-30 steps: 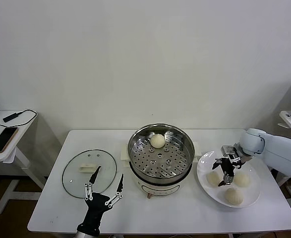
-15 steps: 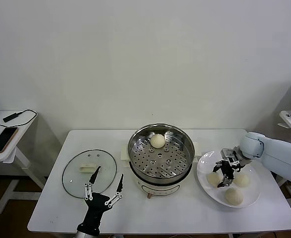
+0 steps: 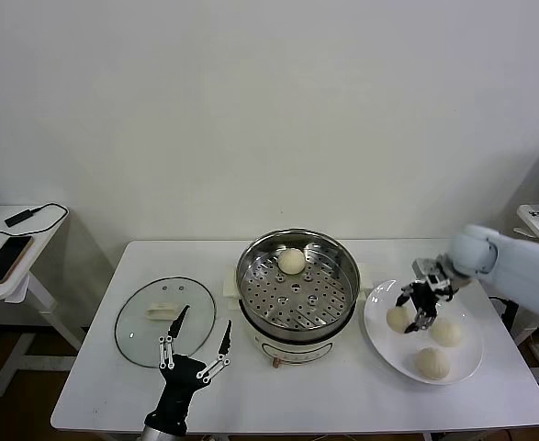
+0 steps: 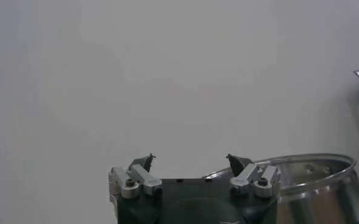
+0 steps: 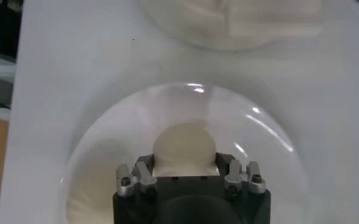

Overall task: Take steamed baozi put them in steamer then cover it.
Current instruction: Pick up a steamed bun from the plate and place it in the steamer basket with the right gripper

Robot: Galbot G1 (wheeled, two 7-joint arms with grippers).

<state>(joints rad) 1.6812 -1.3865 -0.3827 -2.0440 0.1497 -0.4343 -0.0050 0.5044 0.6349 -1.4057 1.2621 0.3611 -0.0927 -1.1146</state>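
The steamer (image 3: pixel 251 296) stands mid-table with one baozi (image 3: pixel 292 261) at the back of its perforated tray. Three more baozi lie on a white plate (image 3: pixel 467 358) to its right. My right gripper (image 3: pixel 415 310) is shut on the plate's left baozi (image 3: pixel 398 319); in the right wrist view this bun (image 5: pixel 184 141) sits pinched between the two jaws, my gripper (image 5: pixel 185 165) hugging both its sides over the plate (image 5: pixel 100 143). The glass cover (image 3: pixel 165 322) lies flat on the table at the left. My left gripper (image 3: pixel 196 342) is open and empty near the cover's front edge.
Two baozi (image 3: pixel 447 332) (image 3: pixel 432 363) remain loose on the plate beside the right gripper. The steamer's wall (image 4: pixel 325 185) shows close beside my left gripper (image 4: pixel 191 161). A side table with a phone (image 3: pixel 3 259) stands at far left.
My right gripper has risen slightly and shifted toward the back of the plate, and the left baozi has moved with it. The left arm has barely moved.
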